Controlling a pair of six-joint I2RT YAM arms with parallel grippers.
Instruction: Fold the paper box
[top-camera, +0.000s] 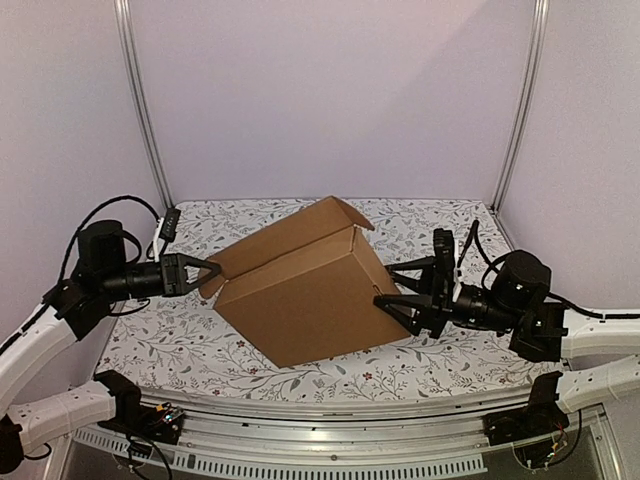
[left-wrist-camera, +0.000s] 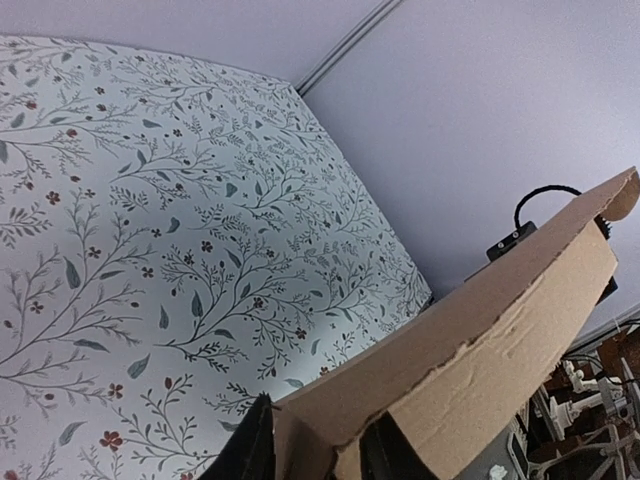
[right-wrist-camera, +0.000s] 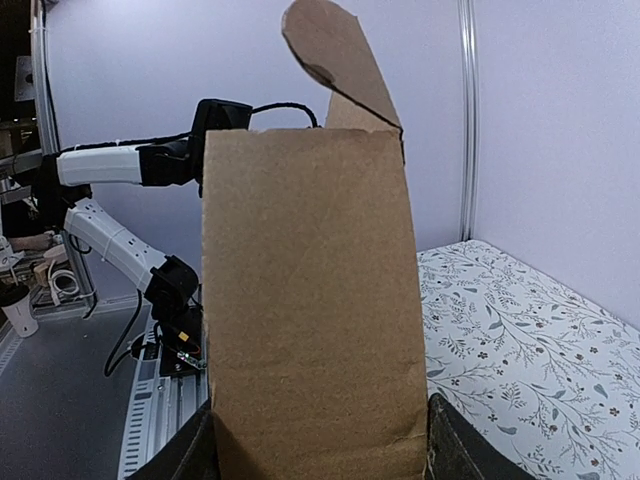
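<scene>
The paper box (top-camera: 300, 300) is plain brown cardboard, folded into a box shape and tilted in the middle of the table, with one flap (top-camera: 345, 212) sticking up at the back. My left gripper (top-camera: 212, 270) is closing on the box's left corner; in the left wrist view (left-wrist-camera: 318, 455) a cardboard edge (left-wrist-camera: 500, 340) runs between its fingers. My right gripper (top-camera: 392, 287) spans the box's right end, one finger against each side. In the right wrist view (right-wrist-camera: 318, 460) the end panel (right-wrist-camera: 310, 280) fills the gap between the jaws.
The table is covered by a floral cloth (top-camera: 430, 225). White walls and metal posts (top-camera: 145, 110) close the back and sides. A small black block with a cable (top-camera: 170, 222) is mounted on my left gripper. The left arm (right-wrist-camera: 120, 165) shows behind the box in the right wrist view.
</scene>
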